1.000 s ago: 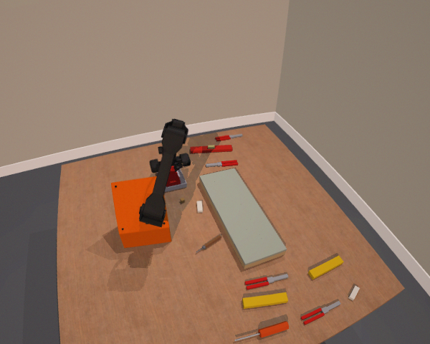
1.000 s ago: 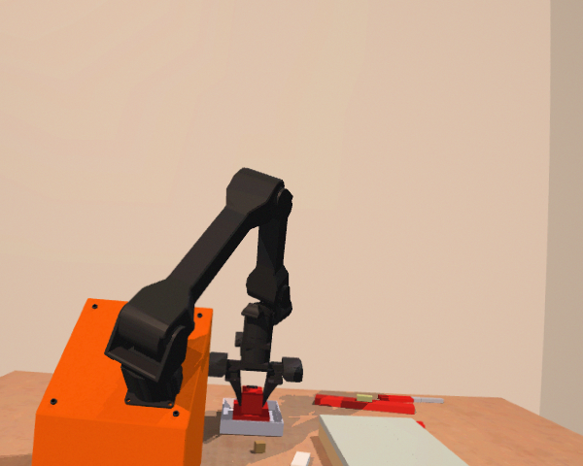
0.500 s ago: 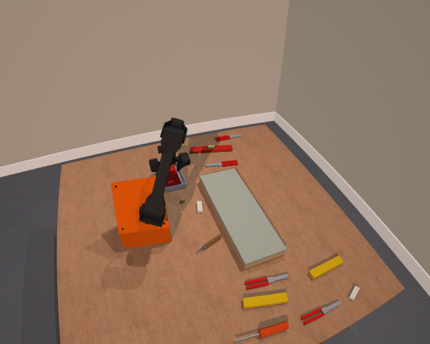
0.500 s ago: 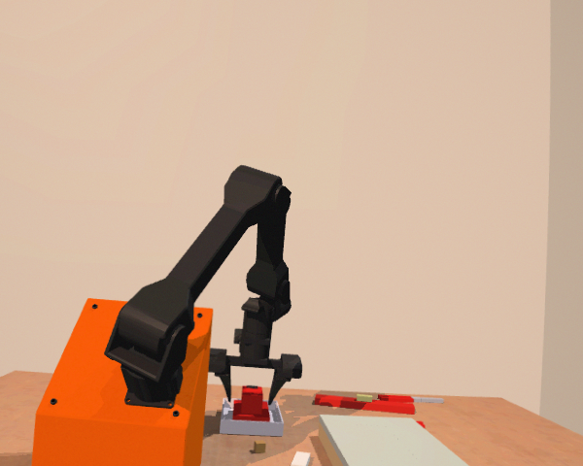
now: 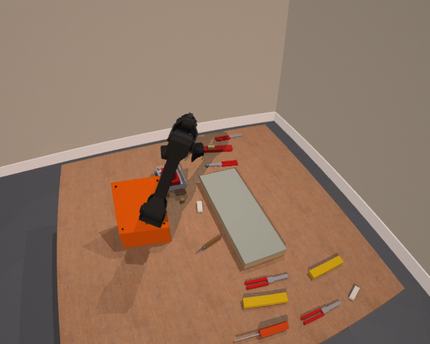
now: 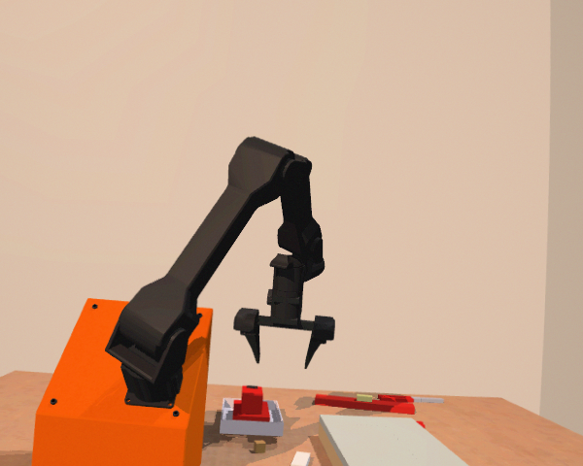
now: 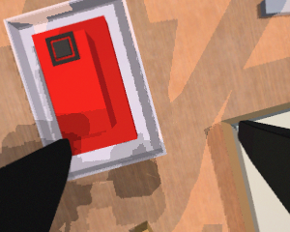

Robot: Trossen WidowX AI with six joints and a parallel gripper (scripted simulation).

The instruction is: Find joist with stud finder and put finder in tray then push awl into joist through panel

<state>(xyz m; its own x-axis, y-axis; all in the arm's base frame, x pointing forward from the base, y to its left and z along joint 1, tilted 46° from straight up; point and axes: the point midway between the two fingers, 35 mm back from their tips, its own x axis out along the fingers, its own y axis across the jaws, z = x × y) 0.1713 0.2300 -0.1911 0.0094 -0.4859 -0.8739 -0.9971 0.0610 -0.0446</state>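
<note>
The red stud finder (image 5: pixel 175 178) (image 6: pixel 252 402) (image 7: pixel 77 92) sits upright inside the pale grey tray (image 6: pixel 252 427) (image 7: pixel 137 92), beside the orange base. My gripper (image 6: pixel 282 365) (image 7: pixel 155 137) is wide open and empty. It hangs above the tray, a little to its right in the exterior view, fingers pointing down. The pale grey-green floor panel (image 5: pixel 241 214) (image 6: pixel 382 439) (image 7: pixel 266 208) lies to the right. The awl (image 5: pixel 212 241) lies flat beside the panel's near left edge, its brown handle toward the panel and its metal tip toward the lower left. The joist is hidden.
The orange base (image 5: pixel 133 207) stands left of the tray. A small brown cube (image 5: pixel 182 200) and a white block (image 5: pixel 199 206) lie between base and panel. A red level (image 5: pixel 222 148) and pliers (image 5: pixel 229 163) lie behind the panel. Yellow blocks (image 5: pixel 265 300) and a screwdriver (image 5: pixel 274 329) lie in front.
</note>
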